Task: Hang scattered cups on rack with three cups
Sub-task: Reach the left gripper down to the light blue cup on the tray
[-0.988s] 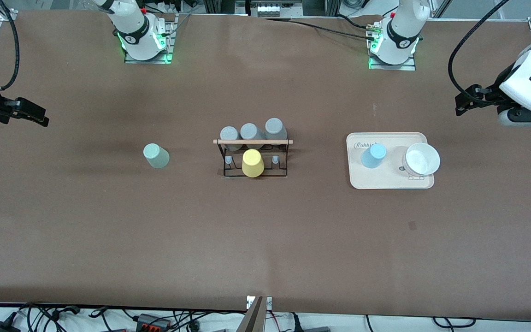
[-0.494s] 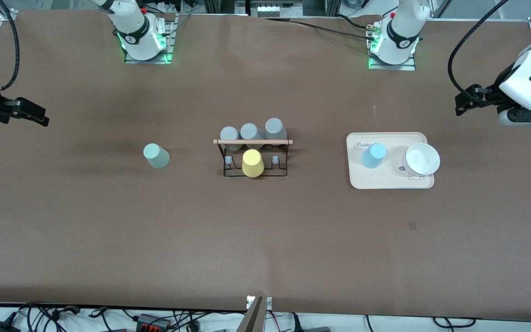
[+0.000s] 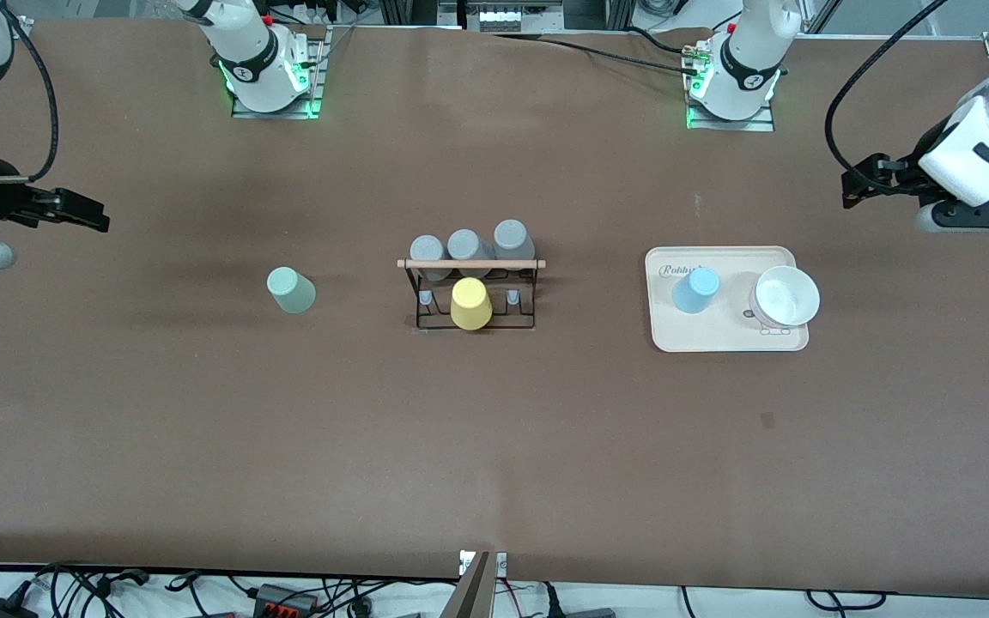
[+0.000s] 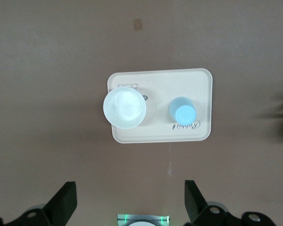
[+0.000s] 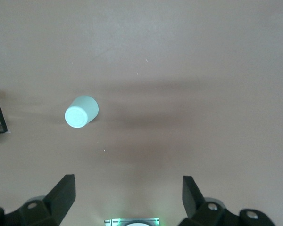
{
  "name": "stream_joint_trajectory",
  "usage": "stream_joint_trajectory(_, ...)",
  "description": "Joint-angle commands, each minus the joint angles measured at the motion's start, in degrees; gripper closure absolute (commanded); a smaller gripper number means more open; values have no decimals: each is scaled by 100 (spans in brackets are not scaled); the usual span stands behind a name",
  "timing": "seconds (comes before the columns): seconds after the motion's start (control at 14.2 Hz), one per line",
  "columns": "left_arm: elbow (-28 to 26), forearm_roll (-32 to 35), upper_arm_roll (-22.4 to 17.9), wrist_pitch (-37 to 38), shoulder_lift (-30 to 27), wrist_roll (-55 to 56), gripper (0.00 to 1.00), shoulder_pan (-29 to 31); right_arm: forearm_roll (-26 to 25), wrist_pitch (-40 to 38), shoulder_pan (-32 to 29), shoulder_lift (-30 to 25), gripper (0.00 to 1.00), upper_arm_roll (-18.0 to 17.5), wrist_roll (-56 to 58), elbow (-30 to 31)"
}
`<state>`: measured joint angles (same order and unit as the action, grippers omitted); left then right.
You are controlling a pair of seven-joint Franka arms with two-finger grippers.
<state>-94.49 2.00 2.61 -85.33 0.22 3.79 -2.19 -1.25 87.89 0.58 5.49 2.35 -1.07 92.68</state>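
The black wire rack (image 3: 473, 296) with a wooden rod stands mid-table; three grey cups (image 3: 466, 247) and a yellow cup (image 3: 470, 303) hang on it. The mint-green cup (image 3: 290, 289) stands upside down on the table toward the right arm's end; it also shows in the right wrist view (image 5: 81, 112). The light blue cup (image 3: 696, 288) stands upside down on the beige tray (image 3: 722, 336); it also shows in the left wrist view (image 4: 181, 111). My right gripper (image 3: 82, 213) is open, up over the table's right-arm end. My left gripper (image 3: 864, 182) is open, up over the left-arm end.
A white bowl (image 3: 786, 296) sits on the tray beside the blue cup, also in the left wrist view (image 4: 124, 107). The arm bases (image 3: 267, 73) stand along the table's edge farthest from the front camera.
Both grippers have shifted slightly inward toward the table's middle at about the same height. The cups, rack and tray have not moved.
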Motion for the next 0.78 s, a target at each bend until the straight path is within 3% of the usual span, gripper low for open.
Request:
stream_joint_trajectory(0.0,45,-156,37,148,521,-107,0,-36,116,201,12,-197,0,-6,116,389)
stream_joint_trajectory(0.28,-252,-244,134,-622,936,-115,0,-220,161,703,4,-724,0,2,160,1251)
stream_joint_trajectory(0.49,-1428,-200,292,-2350,875,-107,0,-229,161,703,12,-716,0,2,309,1270)
stream_joint_trajectory(0.71,-2238,-200,415,-3417,866,-107,0,-229,161,677,12,-743,0,2,301,1340)
